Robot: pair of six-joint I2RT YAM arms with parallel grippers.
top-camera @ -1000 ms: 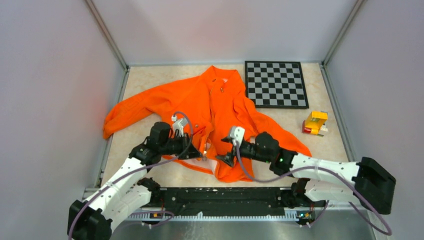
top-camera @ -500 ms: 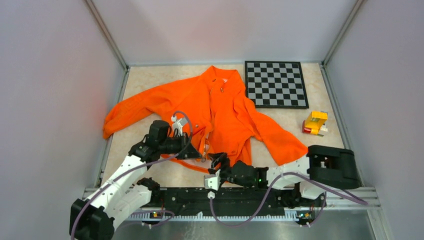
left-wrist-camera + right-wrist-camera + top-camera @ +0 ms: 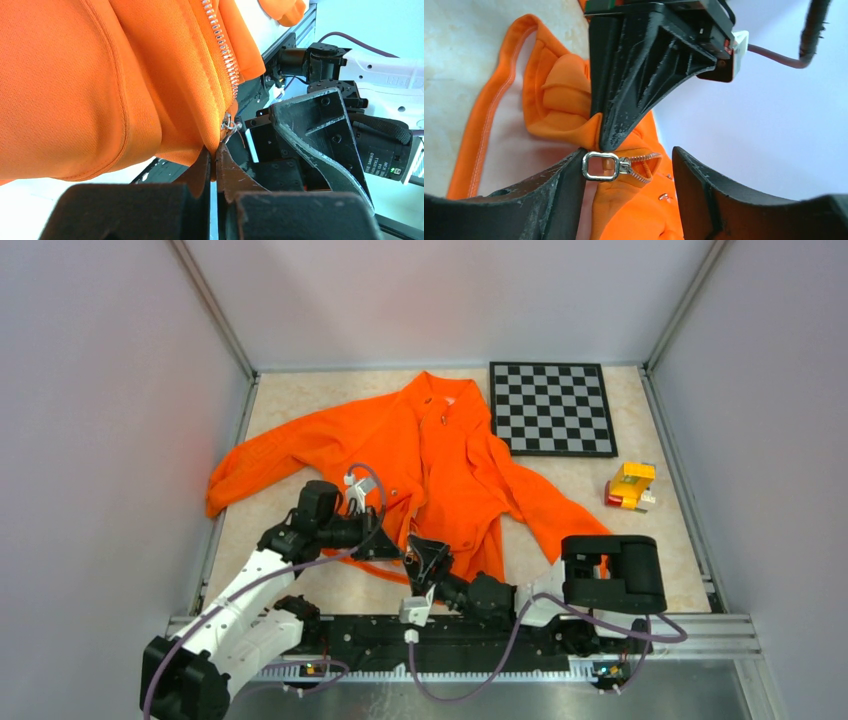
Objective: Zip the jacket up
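The orange jacket (image 3: 440, 445) lies spread on the table, collar at the far side and front zipper running toward me. My left gripper (image 3: 398, 550) is shut on the jacket's bottom hem (image 3: 200, 135) right beside the zipper's lower end; the silver zipper teeth (image 3: 220, 50) and slider (image 3: 227, 123) sit just above its fingertips. My right gripper (image 3: 428, 558) is open, its jaws on either side of the metal zipper pull ring (image 3: 600, 166), which lies close to the left-hand finger (image 3: 566, 185). The left gripper's black finger (image 3: 634, 90) fills the view above the ring.
A black-and-grey chessboard (image 3: 551, 408) lies at the far right. A small yellow and red toy (image 3: 630, 486) stands at the right. Enclosure walls stand on three sides, and the black base rail (image 3: 450, 635) runs along the near edge.
My right arm has turned its gripper and shifted it slightly left, bringing the open gripper up to the zipper pull. My left gripper has held still.
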